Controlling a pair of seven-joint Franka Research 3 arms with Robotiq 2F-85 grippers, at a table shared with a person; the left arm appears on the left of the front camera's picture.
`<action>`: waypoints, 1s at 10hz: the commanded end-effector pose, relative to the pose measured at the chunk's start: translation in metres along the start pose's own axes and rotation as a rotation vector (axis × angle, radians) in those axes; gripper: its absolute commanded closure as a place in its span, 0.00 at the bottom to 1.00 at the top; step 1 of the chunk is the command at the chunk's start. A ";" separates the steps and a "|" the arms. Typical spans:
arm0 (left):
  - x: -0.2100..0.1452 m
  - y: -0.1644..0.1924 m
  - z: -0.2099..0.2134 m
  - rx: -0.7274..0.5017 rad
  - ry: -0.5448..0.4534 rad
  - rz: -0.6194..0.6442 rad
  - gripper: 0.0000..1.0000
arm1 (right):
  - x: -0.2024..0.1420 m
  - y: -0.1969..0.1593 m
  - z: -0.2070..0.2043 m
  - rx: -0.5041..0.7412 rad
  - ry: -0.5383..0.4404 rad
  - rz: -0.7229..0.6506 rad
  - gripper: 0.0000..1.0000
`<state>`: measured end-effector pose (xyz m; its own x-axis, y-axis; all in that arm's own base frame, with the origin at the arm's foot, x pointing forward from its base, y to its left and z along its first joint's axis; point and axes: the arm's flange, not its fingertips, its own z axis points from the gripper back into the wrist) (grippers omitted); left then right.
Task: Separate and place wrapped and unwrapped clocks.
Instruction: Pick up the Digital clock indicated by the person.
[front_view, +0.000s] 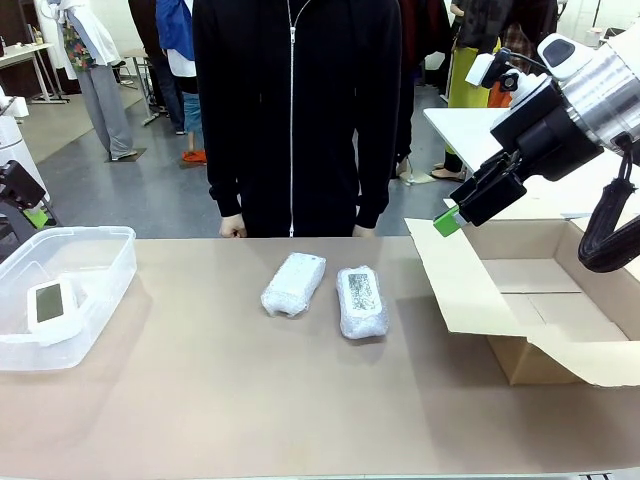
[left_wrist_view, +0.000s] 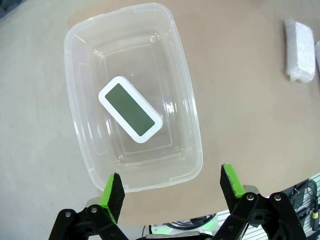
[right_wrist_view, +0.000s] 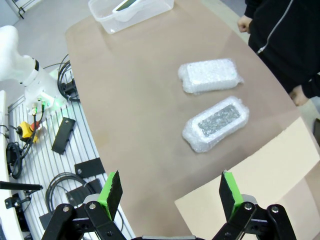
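Two wrapped clocks lie side by side mid-table: a plain bubble-wrap bundle (front_view: 293, 285) (right_wrist_view: 210, 75) and one showing a dark speckled panel (front_view: 362, 301) (right_wrist_view: 217, 122). The unwrapped clock (front_view: 50, 303) (left_wrist_view: 131, 111), white with a grey-green screen, lies flat in a clear plastic bin (front_view: 105, 235) (left_wrist_view: 120, 12) at the table's left. My left gripper (left_wrist_view: 172, 180) hangs open above the bin, nothing between its fingers. Above the flap of a cardboard box (front_view: 560, 300), my right gripper (front_view: 455, 215) (right_wrist_view: 170, 187) is raised and open, empty.
A person in a black zip jacket stands at the far edge, hands (front_view: 233, 228) down at the table's rim. The box's open flap (right_wrist_view: 260, 185) reaches toward the speckled bundle. Bare brown table surface runs along the front. Cables and a rail frame (right_wrist_view: 55, 150) lie beyond the table's near edge.
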<state>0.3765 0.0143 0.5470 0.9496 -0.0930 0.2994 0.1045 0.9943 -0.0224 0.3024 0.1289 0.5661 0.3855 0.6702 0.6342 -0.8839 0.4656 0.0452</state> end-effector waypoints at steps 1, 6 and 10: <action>0.000 0.001 0.000 0.002 -0.014 -0.013 0.00 | -0.001 0.000 0.000 0.007 0.004 -0.004 0.00; 0.009 -0.022 0.001 -0.001 -0.009 -0.083 0.00 | -0.001 0.000 0.000 0.007 0.004 -0.004 0.00; 0.002 -0.110 0.014 -0.231 -0.075 -0.356 0.00 | -0.001 0.000 0.000 0.007 0.004 -0.004 0.00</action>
<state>0.3642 -0.0942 0.5640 0.8559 -0.3639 0.3673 0.4180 0.9052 -0.0771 0.3024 0.1289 0.5661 0.3853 0.6704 0.6341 -0.8839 0.4654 0.0451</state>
